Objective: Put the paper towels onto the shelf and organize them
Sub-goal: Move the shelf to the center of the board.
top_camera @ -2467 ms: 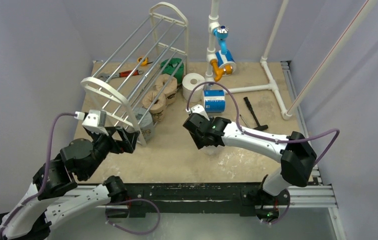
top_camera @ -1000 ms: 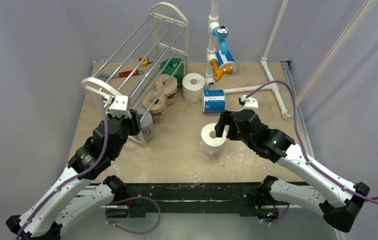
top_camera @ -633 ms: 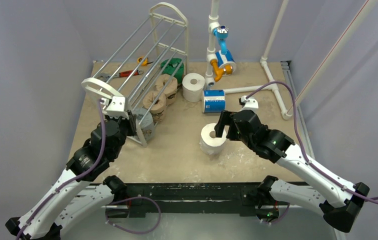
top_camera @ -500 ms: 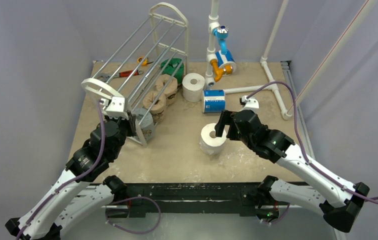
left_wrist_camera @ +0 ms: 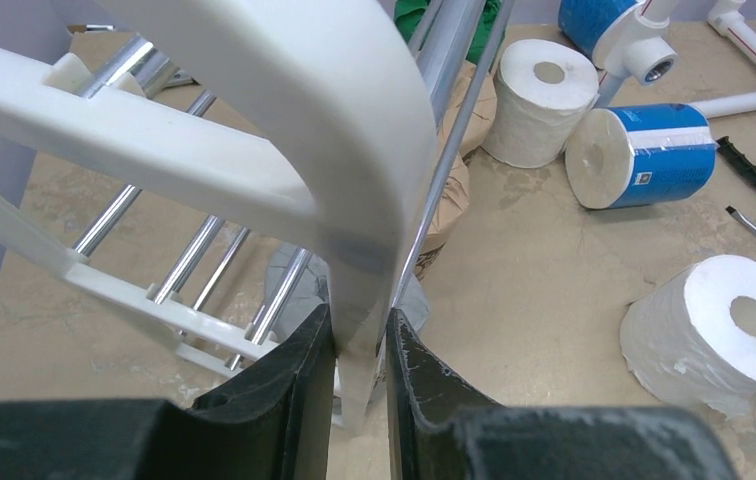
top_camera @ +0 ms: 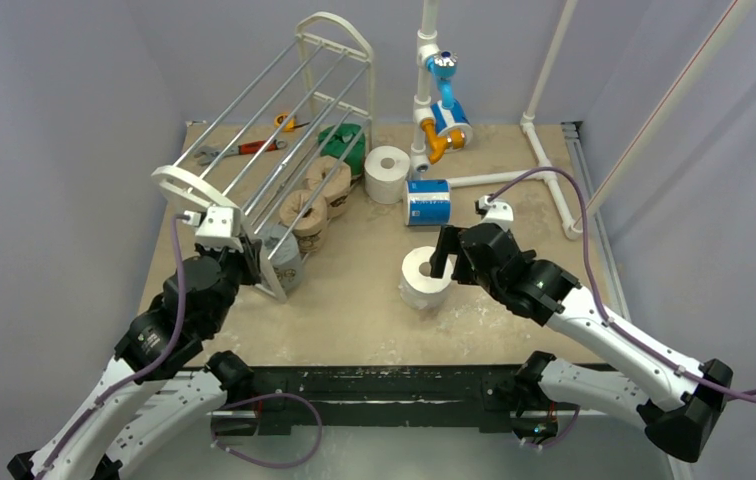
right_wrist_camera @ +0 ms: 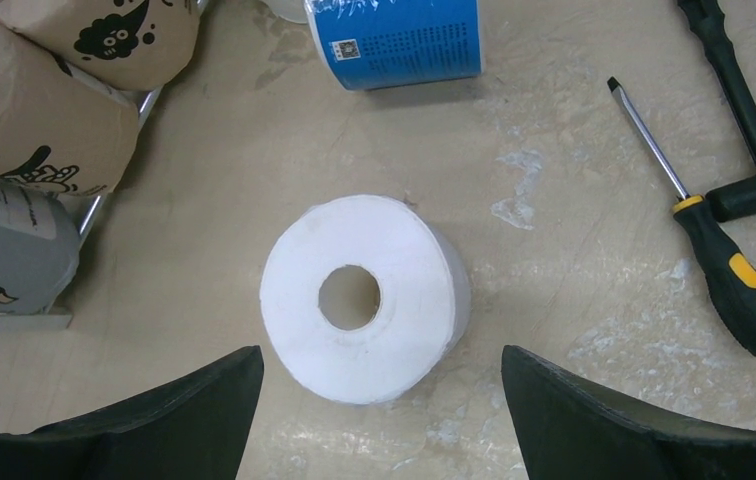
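Counts eight paper towels in the top view. Finds four in a slanting row among the lower rods of the shelf (top_camera: 264, 150), left of centre: green roll (top_camera: 342, 138), upper tan roll (top_camera: 327, 180), lower tan roll (top_camera: 306, 214), grey roll (top_camera: 280, 257). Finds four more out on the table (top_camera: 354, 325): upright white roll (top_camera: 387, 172) and blue-wrapped roll (top_camera: 428, 201) just beside each other above centre, another blue-wrapped roll behind the pipe fittings, and loose white roll (top_camera: 424, 278) standing core-up at centre.

Counts one shelf, pinched tight by its near arched end frame in the left gripper (left_wrist_camera: 359, 338), black fingers (left_wrist_camera: 294, 390) pressed to either side of the white leg. Hovers the right gripper (top_camera: 446, 255) over the loose white roll, jaws spread wide past both its sides, touching nothing.

Notes two tools right of centre: yellow-handled screwdriver (right_wrist_camera: 729, 270) and black T-handled tool (right_wrist_camera: 744, 130). Notes small hand tools (top_camera: 254, 147) behind the shelf at upper left, and a white pipe frame (top_camera: 544, 175) with blue and orange fittings toward the upper right.

Leaves bare tabletop between grey roll and loose white roll, down to the table's near edge.
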